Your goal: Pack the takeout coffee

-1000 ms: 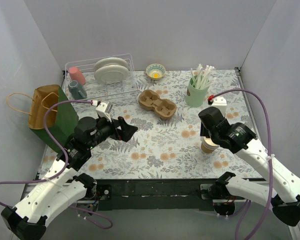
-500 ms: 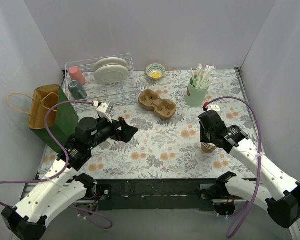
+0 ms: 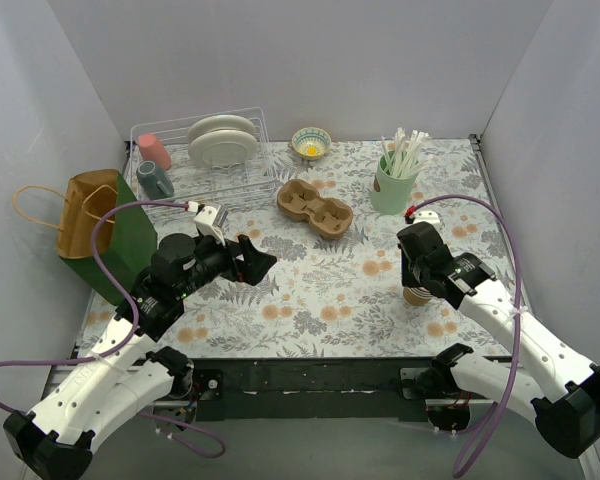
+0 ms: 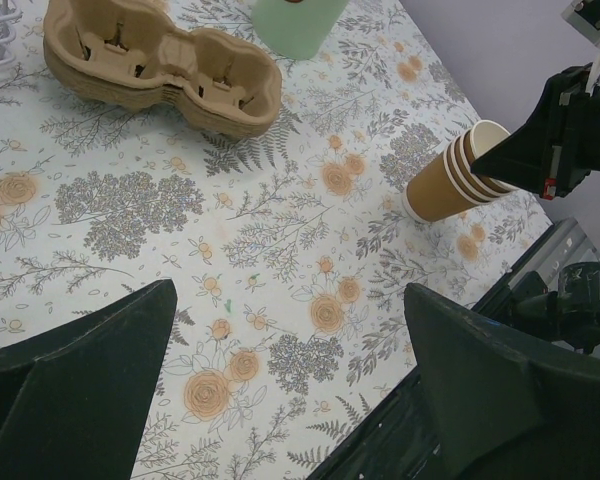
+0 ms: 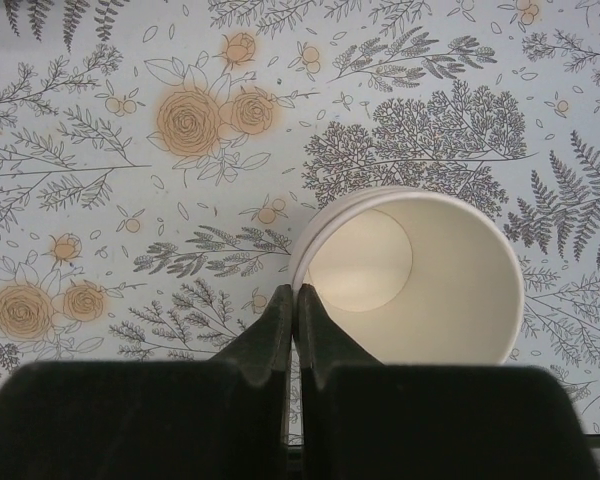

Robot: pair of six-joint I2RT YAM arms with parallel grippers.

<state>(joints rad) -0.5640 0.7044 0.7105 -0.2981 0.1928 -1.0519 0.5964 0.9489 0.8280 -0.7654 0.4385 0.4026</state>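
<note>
The takeout coffee is a stack of lidless tan paper cups (image 3: 417, 294) on the floral table at the right. In the right wrist view I look straight down into its cream inside (image 5: 420, 280). My right gripper (image 5: 295, 298) is shut on the top cup's rim, one finger inside the wall and one outside. The left wrist view shows the same stack (image 4: 450, 180), tilted, with the right gripper at its mouth. My left gripper (image 4: 288, 300) hangs open over bare table at centre left, holding nothing.
A moulded cardboard cup carrier (image 3: 314, 207) lies at the centre back. A green holder of straws (image 3: 393, 185) stands behind the cups. A dish rack (image 3: 195, 160), a small bowl (image 3: 311, 143) and a green paper bag (image 3: 85, 215) are at the back and left.
My right gripper has closed its fingers onto the top cup's rim. The right arm shifted slightly toward the stack early on. The left arm has not moved.
</note>
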